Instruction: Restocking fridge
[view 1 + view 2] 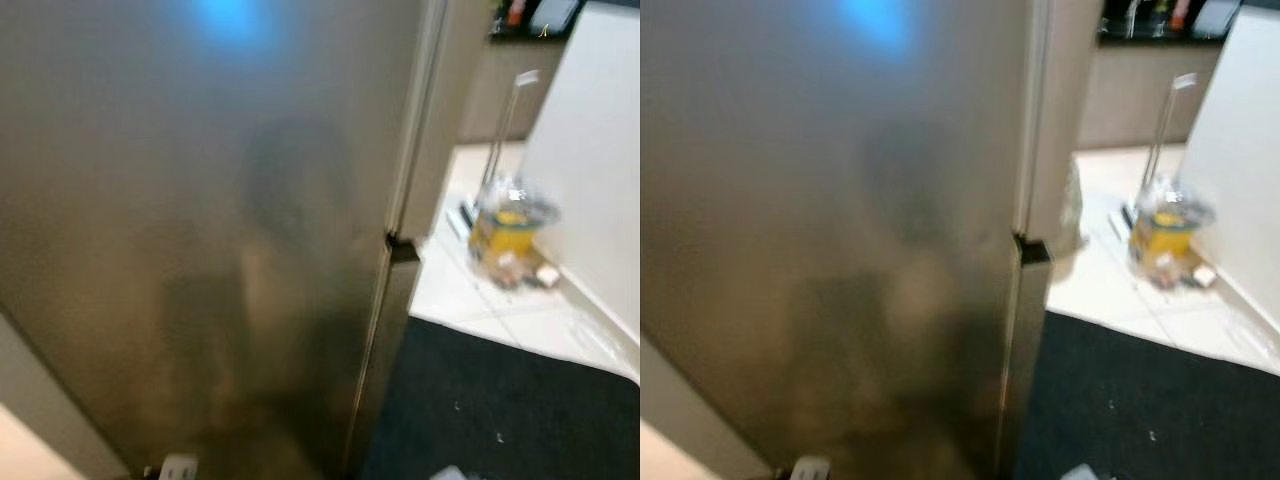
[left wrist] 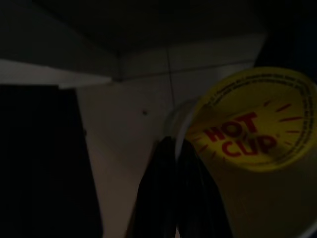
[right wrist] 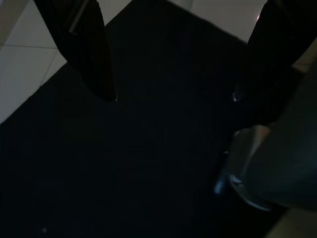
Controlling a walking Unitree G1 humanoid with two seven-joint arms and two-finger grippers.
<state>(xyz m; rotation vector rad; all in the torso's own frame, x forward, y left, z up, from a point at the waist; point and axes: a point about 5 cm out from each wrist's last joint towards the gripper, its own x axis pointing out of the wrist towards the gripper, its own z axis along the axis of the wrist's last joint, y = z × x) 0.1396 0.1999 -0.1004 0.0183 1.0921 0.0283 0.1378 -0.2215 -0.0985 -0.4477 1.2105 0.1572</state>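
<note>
Steel fridge door (image 1: 200,250) stood shut before me; left gripper (image 2: 173,163) clenched the rim of a tub holding a yellow cup (image 2: 252,144), right gripper (image 3: 173,96) spread empty—restocking barely begun.

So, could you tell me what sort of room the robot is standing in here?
Most likely a home kitchen: a tall steel fridge door fills the near view, pale floor tiles meet a dark mat, and a counter runs along the far wall.

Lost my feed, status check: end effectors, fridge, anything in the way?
Left end effector shut on rim of tub holding yellow Hot Cup. Right end effector open over dark mat. Fridge door closed, close ahead.
</note>
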